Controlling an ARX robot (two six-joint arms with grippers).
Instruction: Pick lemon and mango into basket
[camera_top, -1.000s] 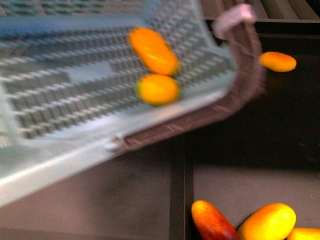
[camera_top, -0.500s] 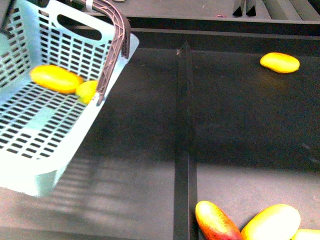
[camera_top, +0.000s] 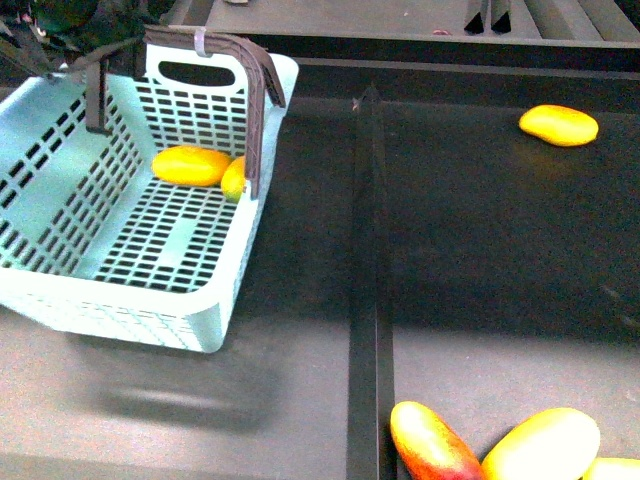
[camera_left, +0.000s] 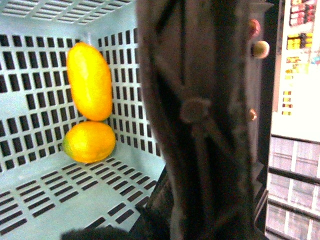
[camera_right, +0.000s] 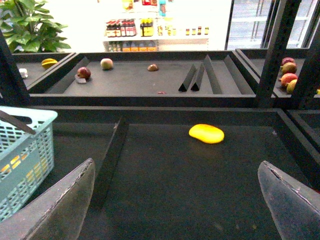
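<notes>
The light-turquoise basket (camera_top: 60, 290) hangs at the left of the front view, tilted, casting a shadow on the shelf below. Its brown handle (camera_top: 250, 90) is raised. Inside, against the far wall, lie a long orange-yellow mango (camera_top: 190, 165) and a rounder lemon (camera_top: 233, 178). The left wrist view shows the same mango (camera_left: 90, 80) and lemon (camera_left: 89, 141) beside the handle (camera_left: 200, 100), on which my left gripper (camera_left: 190, 222) is shut. My right gripper (camera_right: 175, 200) stands open over bare dark shelf, with a loose yellow mango (camera_right: 206, 133) beyond it.
A raised black divider (camera_top: 365, 280) runs down the shelf between basket and right bay. The loose yellow mango (camera_top: 558, 125) lies far right. Three more fruits (camera_top: 430, 445) crowd the near right edge. A back shelf (camera_right: 150, 80) carries apples; a plant (camera_right: 30, 25) stands at its end.
The basket has swung from close in front of the camera away to the left and levelled out. The two fruits stayed at its far wall. The loose fruits stayed put.
</notes>
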